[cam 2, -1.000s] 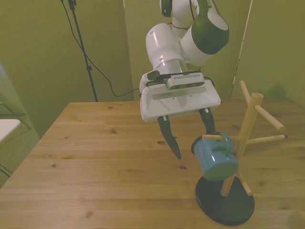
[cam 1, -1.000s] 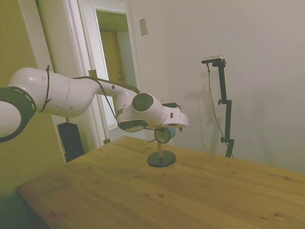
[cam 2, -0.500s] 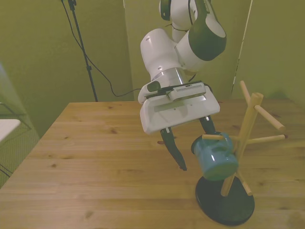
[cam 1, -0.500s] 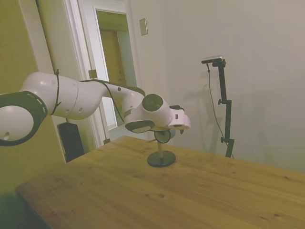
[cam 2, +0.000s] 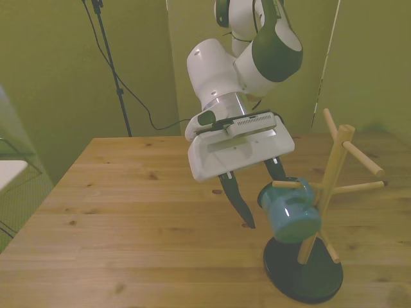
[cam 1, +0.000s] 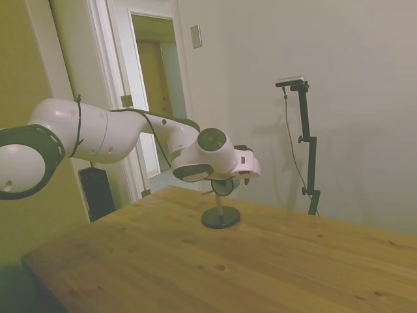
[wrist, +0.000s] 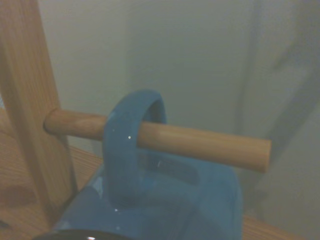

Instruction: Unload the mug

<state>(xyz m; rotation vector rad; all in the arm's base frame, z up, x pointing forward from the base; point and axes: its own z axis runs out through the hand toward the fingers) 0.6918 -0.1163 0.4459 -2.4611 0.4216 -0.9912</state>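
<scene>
The blue-green mug point(cam 2: 292, 215) hangs by its handle point(wrist: 131, 150) on a lower peg point(wrist: 205, 143) of a wooden mug tree point(cam 2: 332, 172), tilted with its mouth toward my arm. In the side view the mug point(cam 1: 223, 186) shows as a dark round opening over the tree's black base point(cam 1: 220, 217). My gripper point(cam 2: 265, 202) is open and tilted, right beside the mug. One finger point(cam 2: 241, 206) hangs just off the mug on the front view's left; the other finger point(cam 2: 276, 170) sits behind the mug's top near the handle. Nothing is held.
The mug tree stands on a round black base point(cam 2: 302, 273) near the table's front edge on the front view's right, with bare pegs point(cam 2: 363, 158) sticking out above. The wooden table point(cam 2: 128, 218) stretches to the front view's left.
The gripper has tilted further and shifted toward the mug; the finger on the front view's left has come lower and closer to the mug's side. The mug has not moved.
</scene>
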